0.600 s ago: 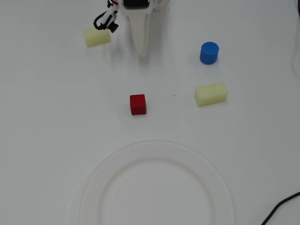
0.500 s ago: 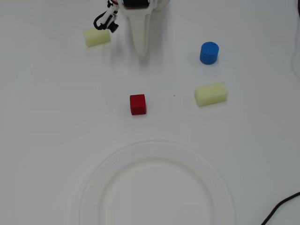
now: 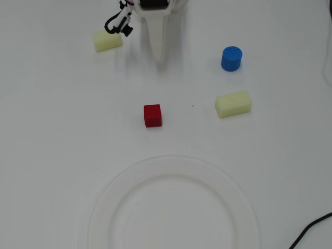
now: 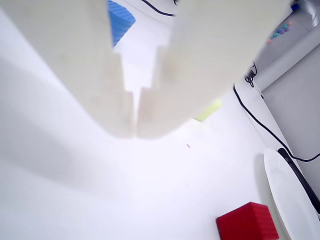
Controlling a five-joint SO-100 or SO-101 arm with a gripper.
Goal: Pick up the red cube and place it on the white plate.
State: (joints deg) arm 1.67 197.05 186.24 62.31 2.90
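Observation:
The red cube [image 3: 152, 115] sits on the white table a little left of centre in the overhead view; the wrist view shows the red cube [image 4: 247, 221] at the bottom right. The white plate [image 3: 171, 207] fills the lower middle of the overhead view, and the white plate [image 4: 290, 195] shows as a rim at the right edge of the wrist view. My white gripper [image 3: 158, 58] points down from the top edge, well above the cube. In the wrist view the gripper [image 4: 135, 132] has its fingertips pressed together, shut on nothing.
A blue cylinder [image 3: 231, 58] stands at the upper right, with a pale yellow block [image 3: 233, 104] below it. Another yellow block [image 3: 108, 41] lies at the upper left beside the arm's cables. A black cable [image 3: 311, 231] crosses the bottom right corner.
The gripper has shifted very slightly in the overhead view. The cube, plate and blocks have not moved.

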